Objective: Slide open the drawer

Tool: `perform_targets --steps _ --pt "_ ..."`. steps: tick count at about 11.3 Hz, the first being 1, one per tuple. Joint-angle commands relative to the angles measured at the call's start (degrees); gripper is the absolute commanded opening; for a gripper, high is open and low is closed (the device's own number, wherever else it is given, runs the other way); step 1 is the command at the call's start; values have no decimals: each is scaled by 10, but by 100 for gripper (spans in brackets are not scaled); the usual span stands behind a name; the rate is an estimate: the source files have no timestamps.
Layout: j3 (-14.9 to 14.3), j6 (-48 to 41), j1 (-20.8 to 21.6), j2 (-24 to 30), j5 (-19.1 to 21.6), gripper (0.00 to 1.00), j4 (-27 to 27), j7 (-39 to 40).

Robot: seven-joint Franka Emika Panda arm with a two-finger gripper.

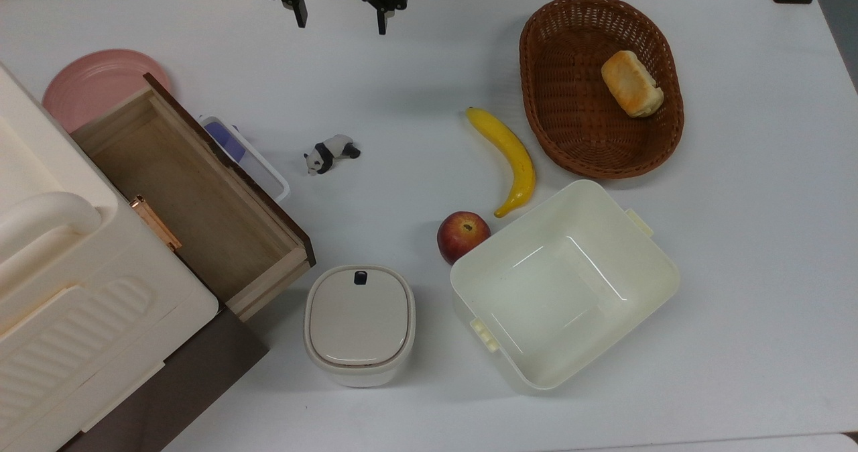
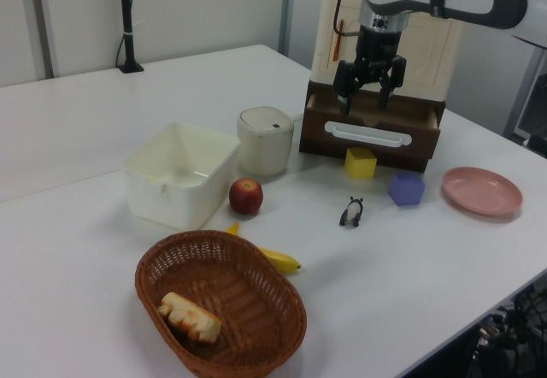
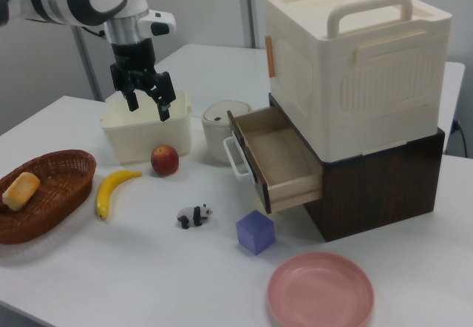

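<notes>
The light-wood drawer with a dark brown front stands pulled out; the black pincer hangs apart from it above the white worktop, fingers spread (holding nothing).

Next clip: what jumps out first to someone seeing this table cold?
The wooden drawer stands pulled out, empty, under the cream box. The claw hangs open above the table, apart from the drawer. A banana lies beside the brown basket.

one banana, one apple, one basket, two blocks, one plate
</notes>
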State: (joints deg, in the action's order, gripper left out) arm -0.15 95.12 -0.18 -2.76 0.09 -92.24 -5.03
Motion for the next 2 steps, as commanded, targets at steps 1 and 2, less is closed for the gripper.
perform_targets --steps 1,2 --pt "-7 -10 6 20 14 100 -15 13" --pt "-8 -10 6 19 14 100 -15 13"
